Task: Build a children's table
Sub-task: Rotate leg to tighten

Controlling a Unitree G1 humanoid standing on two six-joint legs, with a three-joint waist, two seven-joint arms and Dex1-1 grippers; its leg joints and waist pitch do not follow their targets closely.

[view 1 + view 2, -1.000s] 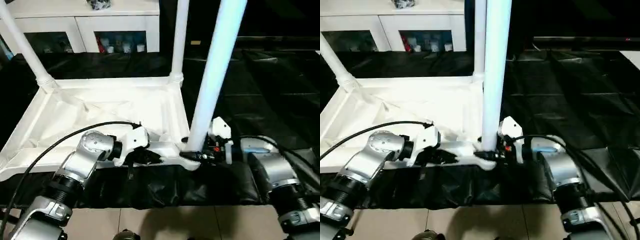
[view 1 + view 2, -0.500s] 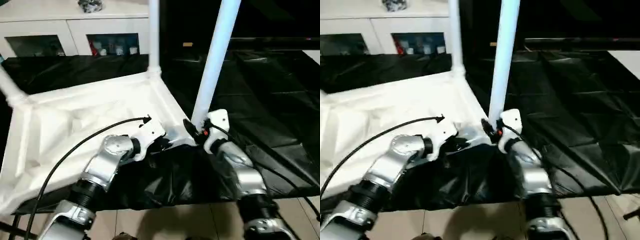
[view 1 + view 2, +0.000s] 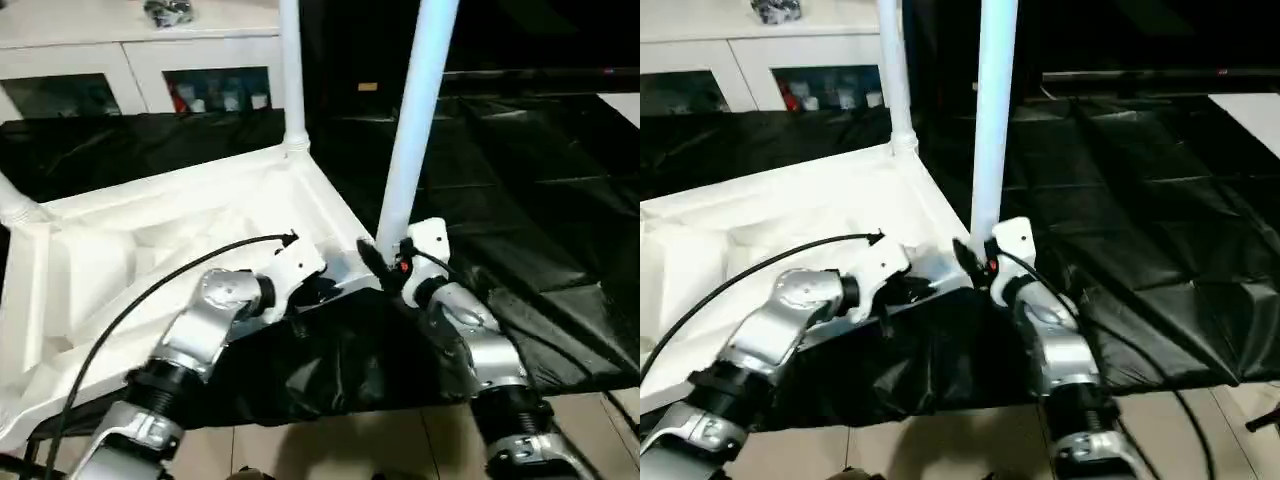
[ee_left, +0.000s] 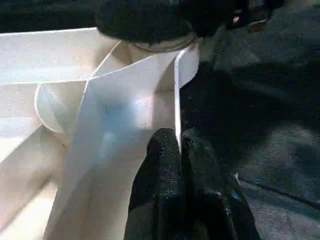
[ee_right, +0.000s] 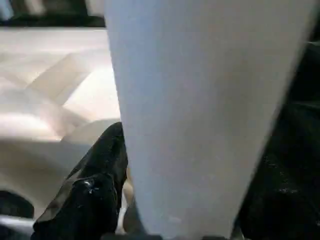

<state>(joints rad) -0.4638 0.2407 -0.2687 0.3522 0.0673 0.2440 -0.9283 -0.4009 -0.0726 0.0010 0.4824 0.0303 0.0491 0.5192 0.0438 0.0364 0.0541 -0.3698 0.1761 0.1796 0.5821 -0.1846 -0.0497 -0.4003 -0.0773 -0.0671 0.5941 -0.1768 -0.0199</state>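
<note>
Left eye view, tabletop (image 3: 150, 240) turned, leg (image 3: 415, 110) steeper

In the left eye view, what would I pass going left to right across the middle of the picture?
Far-left leg → upturned tabletop → left gripper → right gripper at the near leg → black sheet.

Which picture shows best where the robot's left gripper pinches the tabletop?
The left wrist view: the left gripper is shut on the tabletop rim. Both eye views show it from above, its black fingers showing past the white housing.
</note>
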